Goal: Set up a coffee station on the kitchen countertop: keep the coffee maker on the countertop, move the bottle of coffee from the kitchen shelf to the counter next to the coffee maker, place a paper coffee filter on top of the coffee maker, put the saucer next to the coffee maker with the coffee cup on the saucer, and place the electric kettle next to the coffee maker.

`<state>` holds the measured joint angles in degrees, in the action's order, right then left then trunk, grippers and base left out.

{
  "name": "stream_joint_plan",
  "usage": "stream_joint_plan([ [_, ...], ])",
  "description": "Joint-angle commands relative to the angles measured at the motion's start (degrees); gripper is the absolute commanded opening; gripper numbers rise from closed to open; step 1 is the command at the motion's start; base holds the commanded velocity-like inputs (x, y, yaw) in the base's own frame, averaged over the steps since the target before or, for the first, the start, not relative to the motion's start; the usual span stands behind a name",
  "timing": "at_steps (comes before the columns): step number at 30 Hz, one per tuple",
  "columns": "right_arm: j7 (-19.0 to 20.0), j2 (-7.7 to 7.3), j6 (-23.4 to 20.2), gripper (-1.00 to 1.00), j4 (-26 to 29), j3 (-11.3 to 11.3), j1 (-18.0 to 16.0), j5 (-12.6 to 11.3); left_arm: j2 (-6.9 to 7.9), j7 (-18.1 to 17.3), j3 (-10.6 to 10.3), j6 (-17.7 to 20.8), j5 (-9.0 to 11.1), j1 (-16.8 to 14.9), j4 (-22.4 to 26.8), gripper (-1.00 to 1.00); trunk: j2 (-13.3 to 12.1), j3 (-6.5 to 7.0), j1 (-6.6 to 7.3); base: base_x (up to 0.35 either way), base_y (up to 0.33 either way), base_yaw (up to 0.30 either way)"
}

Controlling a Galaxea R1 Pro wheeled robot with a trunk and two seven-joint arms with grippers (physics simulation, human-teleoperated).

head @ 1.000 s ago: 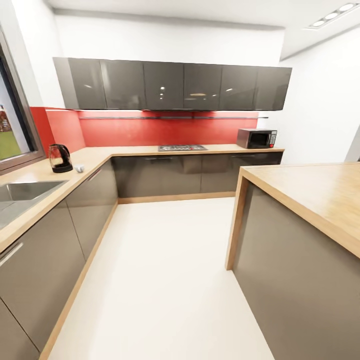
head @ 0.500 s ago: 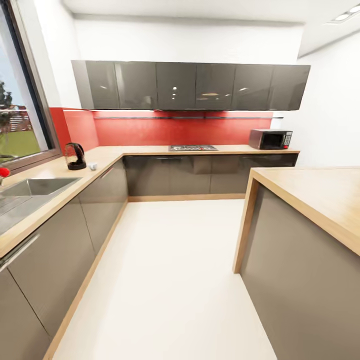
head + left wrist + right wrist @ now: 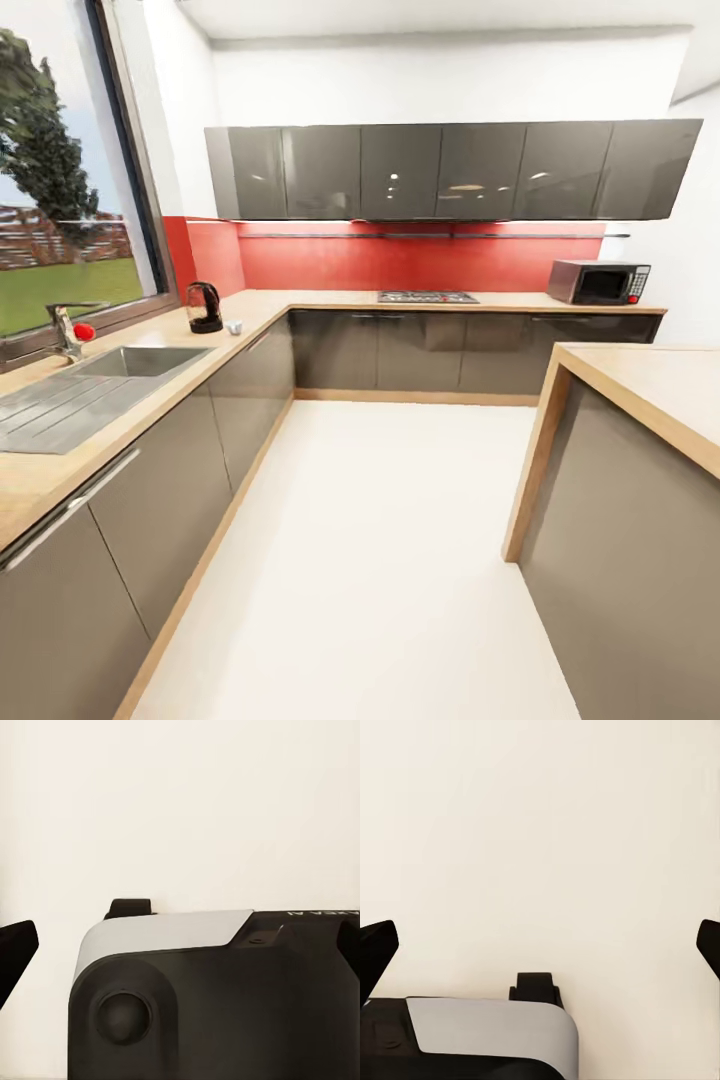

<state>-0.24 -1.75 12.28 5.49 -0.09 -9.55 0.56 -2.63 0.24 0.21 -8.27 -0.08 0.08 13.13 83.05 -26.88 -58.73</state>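
Note:
The black electric kettle (image 3: 204, 307) stands on the left wooden countertop (image 3: 262, 308) near the corner, in front of the red backsplash. A small pale object (image 3: 234, 327), too small to identify, lies just beside it. The coffee maker, coffee bottle, filter and saucer are out of view. In the left wrist view my left gripper (image 3: 180, 945) hangs open over pale floor, with my own dark and grey base below it. The right wrist view has my right gripper (image 3: 544, 945) open too, its dark fingertips (image 3: 376, 949) far apart and nothing between them.
A steel sink (image 3: 95, 385) with a faucet (image 3: 66, 330) and a red knob sits in the left counter under a window. A hob (image 3: 427, 297) and a microwave (image 3: 600, 282) are on the back counter. An island (image 3: 640, 470) stands at right, with white floor (image 3: 370, 540) between.
The camera has swung left, so the whole scene has slid right in the picture. The window, faucet and more of the sink have come into view. The kettle itself has not moved.

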Motion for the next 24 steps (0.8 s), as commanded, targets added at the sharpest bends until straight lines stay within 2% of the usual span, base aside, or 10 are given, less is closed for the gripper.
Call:
stream_joint_plan([
  [1, -0.02, 0.01, 0.19, 1.0, -0.04, 0.0, -0.03, 0.06, -0.01, 0.03, 0.03, -0.11, -0.01, 0.01, 0.05, 1.0, 0.03, -0.05, 0.0, 0.0, 0.0, 0.268],
  [19, -0.03, 0.08, 0.2, 1.0, -0.04, 0.0, -0.03, 0.06, -0.01, 0.03, 0.02, -0.12, -0.01, 0.01, 0.05, 1.0, 0.03, -0.05, 0.0, 0.0, 0.0, 0.268],
  [24, 0.1, 0.04, 0.08, 1.0, -0.04, -0.06, -0.03, 0.06, -0.01, 0.03, -0.03, -0.15, -0.01, 0.01, 0.05, 1.0, 0.03, -0.05, 0.0, 0.136, -0.088, 0.126],
])
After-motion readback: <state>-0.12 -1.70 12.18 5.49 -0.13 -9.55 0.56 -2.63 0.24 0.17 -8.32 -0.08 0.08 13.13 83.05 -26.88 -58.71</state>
